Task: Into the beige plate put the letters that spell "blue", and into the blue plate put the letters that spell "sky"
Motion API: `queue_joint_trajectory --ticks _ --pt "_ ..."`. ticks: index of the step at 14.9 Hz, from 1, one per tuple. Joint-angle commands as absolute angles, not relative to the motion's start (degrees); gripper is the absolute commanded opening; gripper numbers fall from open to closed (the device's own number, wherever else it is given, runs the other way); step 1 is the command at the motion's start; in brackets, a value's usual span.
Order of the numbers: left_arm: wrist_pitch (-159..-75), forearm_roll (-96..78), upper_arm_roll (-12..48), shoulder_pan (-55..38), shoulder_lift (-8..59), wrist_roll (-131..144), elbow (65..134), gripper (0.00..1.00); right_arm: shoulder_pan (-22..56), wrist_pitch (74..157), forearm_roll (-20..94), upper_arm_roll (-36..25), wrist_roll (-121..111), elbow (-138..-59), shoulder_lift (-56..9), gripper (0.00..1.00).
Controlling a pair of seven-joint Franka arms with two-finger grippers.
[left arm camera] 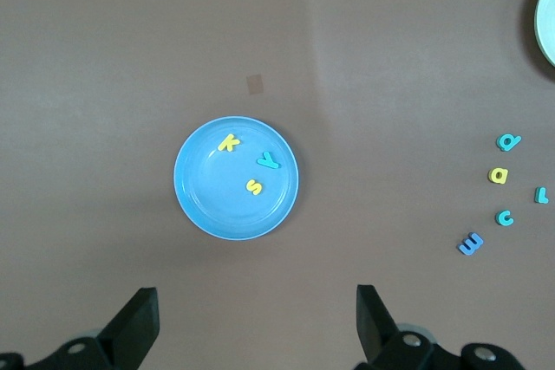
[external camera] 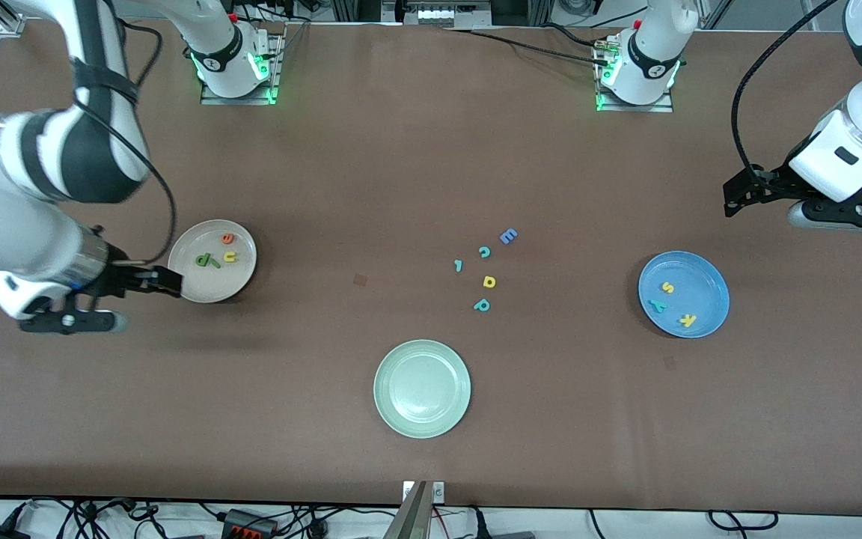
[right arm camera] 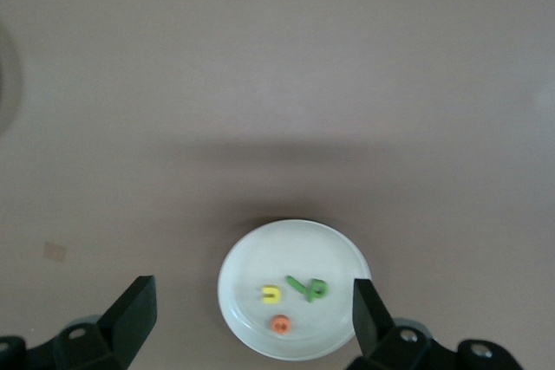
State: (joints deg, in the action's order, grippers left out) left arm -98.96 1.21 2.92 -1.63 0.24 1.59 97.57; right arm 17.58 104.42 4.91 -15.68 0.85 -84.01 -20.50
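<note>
The round beige plate [external camera: 210, 288] has its rim partly covered by the right arm's black gripper [external camera: 165, 282] in the front view. In it, the thin green stick [right arm camera: 299, 285] touches the green letter b [right arm camera: 316, 288], hard to separate. The pale green plate [left arm camera: 548, 15] is cut off by the left wrist view's edge.

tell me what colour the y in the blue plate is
Teal y, clearest in the left wrist view.

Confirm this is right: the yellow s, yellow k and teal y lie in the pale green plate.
Wrong plate. The yellow s, yellow k and teal y lie in the blue plate, as the left wrist view shows; the pale green plate holds nothing.
</note>
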Motion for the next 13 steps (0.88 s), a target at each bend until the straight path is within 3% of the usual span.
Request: queue_joint_trajectory --ticks 1,4,8,13 --pt "-97.7 -0.4 2.9 -1.5 0.9 0.5 95.8 1.00 2.7 102.4 1.7 -2.8 1.1 -84.6 -13.9 1.00" --pt "-97.7 -0.4 3.0 -1.6 0.9 0.5 95.8 1.00 -2.2 97.8 1.4 -1.6 0.4 -84.5 -10.7 1.00" --pt "-97.7 -0.4 3.5 -1.6 0.9 0.5 95.8 1.00 -2.4 89.8 0.0 -5.0 0.3 -79.2 -10.5 1.00" --pt "-97.7 -0.4 3.6 -1.6 0.9 0.5 95.8 1.00 -1.7 89.2 -0.2 -5.4 -1.8 -79.4 -10.2 1.00"
